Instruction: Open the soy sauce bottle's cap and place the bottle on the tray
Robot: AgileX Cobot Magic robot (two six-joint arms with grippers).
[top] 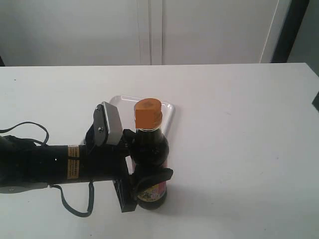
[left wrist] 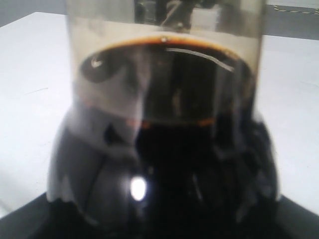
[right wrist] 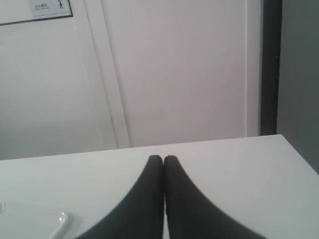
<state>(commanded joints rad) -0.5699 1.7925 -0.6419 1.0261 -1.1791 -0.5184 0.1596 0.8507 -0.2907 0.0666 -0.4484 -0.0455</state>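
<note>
The soy sauce bottle [top: 149,149] stands upright in front of the white tray [top: 168,113]. Its base rests on the table. Its copper-orange cap [top: 148,112] sits down on the neck, closed. My left gripper [top: 147,182] comes in from the left and is shut on the bottle's lower body, just above the pink and yellow label. The dark glass of the bottle [left wrist: 164,149] fills the left wrist view. In the right wrist view my right gripper [right wrist: 163,160] hangs shut and empty above the table, and a corner of the tray [right wrist: 56,222] shows.
The white table [top: 239,149] runs to a pale wall with a door frame behind. A dark shape [top: 316,101] pokes in at the right edge of the exterior view.
</note>
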